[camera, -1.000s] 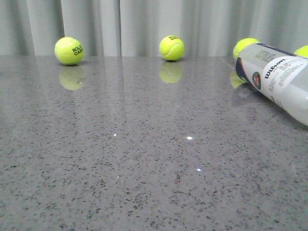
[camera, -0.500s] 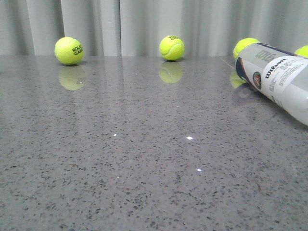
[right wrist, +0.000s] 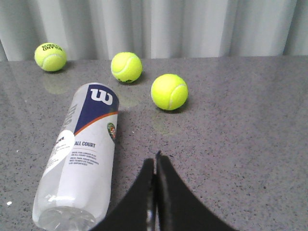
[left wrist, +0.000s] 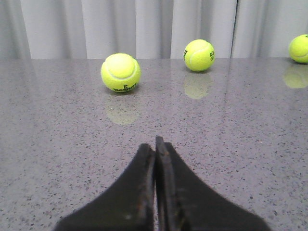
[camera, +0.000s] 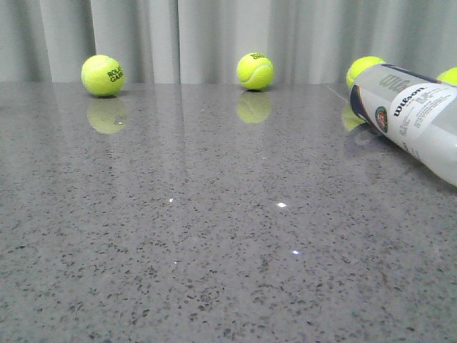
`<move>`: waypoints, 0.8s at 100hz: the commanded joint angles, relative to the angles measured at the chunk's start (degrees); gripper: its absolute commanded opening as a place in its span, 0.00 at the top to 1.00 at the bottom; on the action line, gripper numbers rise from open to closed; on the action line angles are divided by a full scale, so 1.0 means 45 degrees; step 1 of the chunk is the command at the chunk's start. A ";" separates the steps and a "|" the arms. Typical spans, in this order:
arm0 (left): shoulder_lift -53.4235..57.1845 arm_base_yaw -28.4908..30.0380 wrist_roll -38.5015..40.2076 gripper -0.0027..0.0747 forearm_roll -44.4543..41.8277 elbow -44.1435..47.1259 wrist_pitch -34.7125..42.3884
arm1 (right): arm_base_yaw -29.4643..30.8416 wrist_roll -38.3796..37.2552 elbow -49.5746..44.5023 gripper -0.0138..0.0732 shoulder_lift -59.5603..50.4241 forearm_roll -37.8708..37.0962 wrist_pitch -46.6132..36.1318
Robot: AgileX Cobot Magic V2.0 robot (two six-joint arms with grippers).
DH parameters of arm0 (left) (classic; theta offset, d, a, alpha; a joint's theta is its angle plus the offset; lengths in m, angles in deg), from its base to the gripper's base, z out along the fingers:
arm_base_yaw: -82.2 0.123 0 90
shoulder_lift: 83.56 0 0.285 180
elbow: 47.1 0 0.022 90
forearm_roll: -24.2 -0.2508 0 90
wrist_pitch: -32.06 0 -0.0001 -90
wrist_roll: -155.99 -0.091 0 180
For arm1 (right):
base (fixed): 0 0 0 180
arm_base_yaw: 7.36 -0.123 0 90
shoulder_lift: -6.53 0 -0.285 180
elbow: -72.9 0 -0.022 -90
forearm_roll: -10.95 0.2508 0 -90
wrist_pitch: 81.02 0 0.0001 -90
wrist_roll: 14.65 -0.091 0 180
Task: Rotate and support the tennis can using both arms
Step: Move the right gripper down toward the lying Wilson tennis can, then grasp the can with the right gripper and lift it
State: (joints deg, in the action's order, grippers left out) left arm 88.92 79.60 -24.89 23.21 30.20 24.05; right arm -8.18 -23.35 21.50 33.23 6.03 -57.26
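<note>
- Grey speckled stone table [camera: 214, 236] carries everything, with pale curtains [camera: 214, 36] hanging behind its far edge.
- Tennis can [camera: 410, 114] lies on its side near the far right corner of the table, its navy-labelled end toward the far edge, the clear end running off the right side of the front view.
- Left gripper [left wrist: 156, 142] hangs low over bare table, jaws pressed together, holding nothing.
- Right gripper [right wrist: 156, 159] is raised higher than the can [right wrist: 82, 154], apart from it, jaws pressed together and empty.
- Yellow-green tennis balls [camera: 103, 75] sit along the far edge; two [right wrist: 169, 91] lie near the can's labelled end.
</note>
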 commanded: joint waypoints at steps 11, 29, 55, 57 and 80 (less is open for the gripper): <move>0.0397 -0.0021 0.0072 0.99 0.0024 0.0565 0.0997 | 0.0058 0.0035 0.2029 0.79 0.2610 0.0002 0.0477; 0.0397 -0.0021 0.0072 0.99 0.0024 0.0565 0.0997 | 0.0047 0.0048 0.3962 0.28 0.4718 0.0002 0.2111; 0.0397 -0.0021 0.0072 0.99 0.0024 0.0565 0.0997 | -0.0665 0.0258 0.6553 0.12 0.7444 0.0075 0.3804; 0.0397 -0.0021 0.0072 0.99 0.0024 0.0565 0.0997 | -0.0797 0.0258 0.6739 0.12 0.7669 0.0100 0.3901; 0.0397 -0.0021 0.0072 0.99 0.0024 0.0565 0.0997 | -0.2047 0.0258 0.8406 0.12 1.0022 0.1093 0.4233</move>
State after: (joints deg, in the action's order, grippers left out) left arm 88.92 79.60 -24.89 23.21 30.20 24.05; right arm -15.80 -22.85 55.02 75.58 9.10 -35.66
